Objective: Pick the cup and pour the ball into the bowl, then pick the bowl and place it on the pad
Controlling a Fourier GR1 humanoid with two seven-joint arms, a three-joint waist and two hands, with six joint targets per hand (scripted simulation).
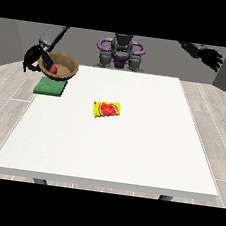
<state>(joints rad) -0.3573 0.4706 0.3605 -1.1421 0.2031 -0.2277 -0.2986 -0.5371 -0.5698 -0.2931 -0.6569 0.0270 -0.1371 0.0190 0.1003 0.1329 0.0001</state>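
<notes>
A brown bowl (60, 66) with a red ball (53, 69) inside it hangs just above the green pad (50, 87) at the table's far left corner. The hand at the view's left (33, 58) holds the bowl by its left rim, fingers curled on it. The hand at the view's right (213, 58) is raised off the table beyond its far right corner, fingers spread and holding nothing. A yellow cup with a watermelon print (107, 109) lies on its side near the table's middle.
The white table (130, 152) stretches wide toward the camera. The robot's torso (121, 53) stands behind the far edge. Grey wooden floor surrounds the table.
</notes>
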